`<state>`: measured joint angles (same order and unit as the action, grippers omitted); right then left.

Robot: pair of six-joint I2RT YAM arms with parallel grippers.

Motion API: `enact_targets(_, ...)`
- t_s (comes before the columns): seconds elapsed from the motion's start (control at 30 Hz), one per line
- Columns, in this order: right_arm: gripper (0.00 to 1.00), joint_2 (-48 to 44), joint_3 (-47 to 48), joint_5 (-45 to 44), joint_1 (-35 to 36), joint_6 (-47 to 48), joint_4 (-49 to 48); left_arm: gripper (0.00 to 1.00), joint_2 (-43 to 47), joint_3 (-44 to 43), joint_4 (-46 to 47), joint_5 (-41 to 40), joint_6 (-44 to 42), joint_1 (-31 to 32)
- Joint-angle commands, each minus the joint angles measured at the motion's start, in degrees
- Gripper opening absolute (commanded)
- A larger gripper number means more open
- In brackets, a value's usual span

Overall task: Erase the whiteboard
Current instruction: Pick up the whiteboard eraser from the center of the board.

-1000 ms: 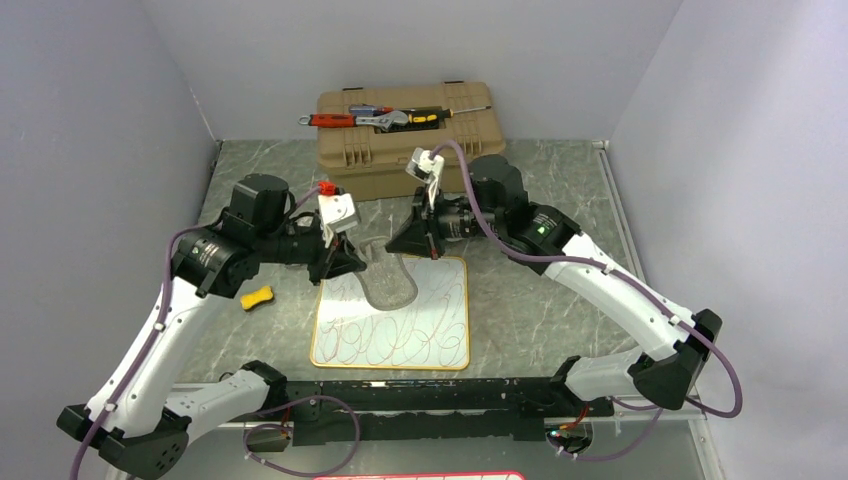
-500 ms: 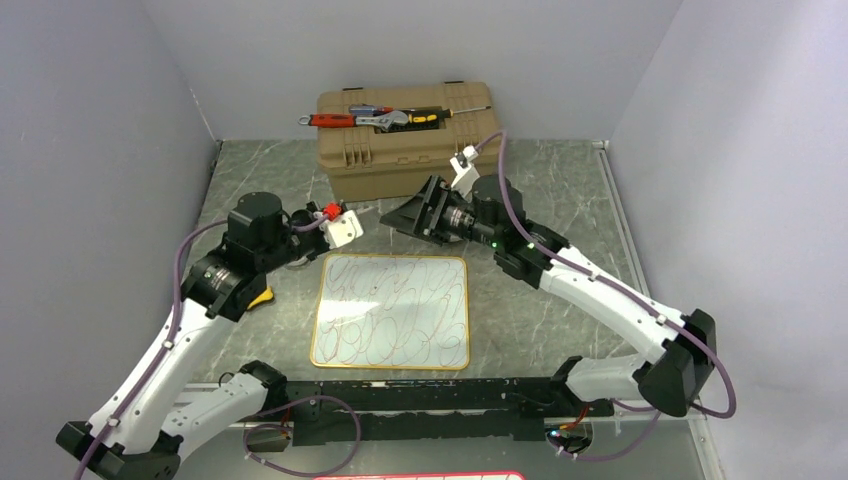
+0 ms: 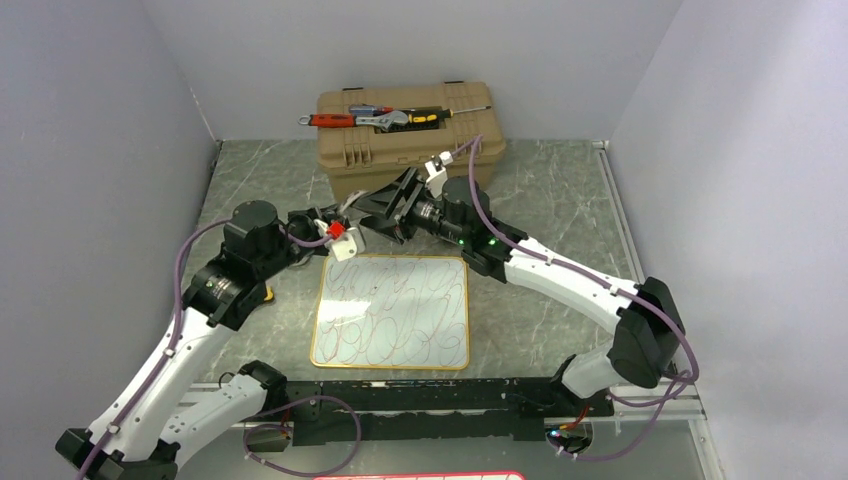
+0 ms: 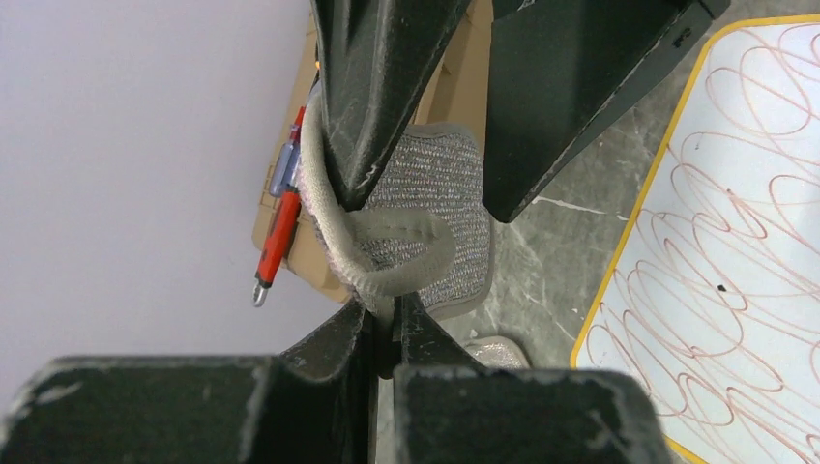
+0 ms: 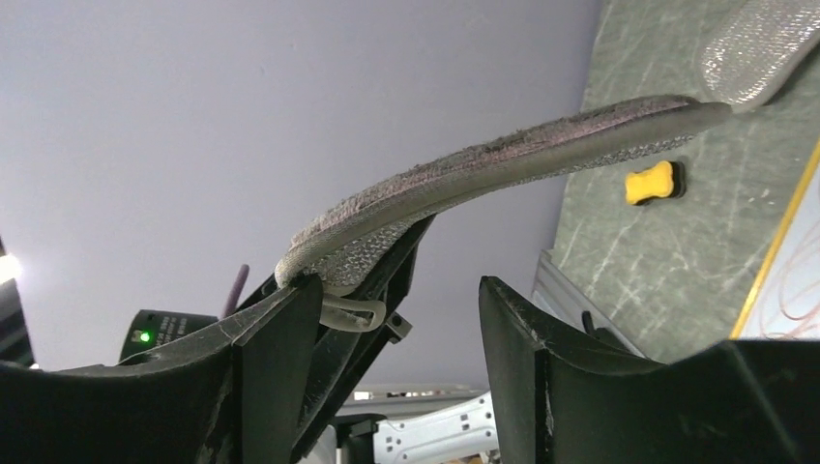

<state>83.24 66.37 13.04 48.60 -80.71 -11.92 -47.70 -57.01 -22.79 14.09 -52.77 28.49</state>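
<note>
The grey-green marbled table [image 3: 560,200] carries a tan plastic toolbox [image 3: 400,155] at its far edge. In front of that, near the middle, is the flat glossy white whiteboard with a thin yellow rim [image 3: 392,312]. The board lies flat, square to the arms, and thin reddish scribbles cover all of its face. Both grippers hang above the gap between its far edge and the toolbox, touching neither.

The board looks stiff, light and slick. Nothing visible pins it down, so a wiping stroke is likely to push it across the smooth stone. The best purchase is probably a downward press on a corner or along the rim, away from the wiping path. Pinching it would be harder, since it lies flush and gives the fingers little edge.

The left gripper [image 4: 382,324] has its fingers closed tight on the cord loop at one end of a soft grey mesh wiping pad [image 4: 435,193]. The pad hangs out beyond them, sagging slightly (it is limp, so it will need flat, even pressure to wipe). The right gripper [image 5: 398,290] stands wide, one finger close to the pad's looped end, and holds nothing.

A small yellow bone-shaped eraser block [image 5: 650,182] lies on the table to the left of the board, partly under the left arm in the overhead view.
</note>
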Motion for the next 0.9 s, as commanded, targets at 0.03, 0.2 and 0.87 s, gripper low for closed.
enact_targets(0.03, 0.62, -0.53, -0.34, -1.05, 0.71, -3.35, -10.93, 0.06, -0.26, -0.2, 2.77, -2.08, -0.7, 0.42)
enact_targets(0.2, 0.62, -5.38, -4.08, -5.31, 0.71, -1.96, -9.94, 0.06, -0.02, 0.1, 1.54, -1.08, -0.75, 0.43)
enact_targets(0.87, 0.43, 2.15, 1.83, -4.33, 2.62, -5.22, -7.28, 0.06, 1.34, 1.71, -0.05, -0.01, -2.32, 0.43)
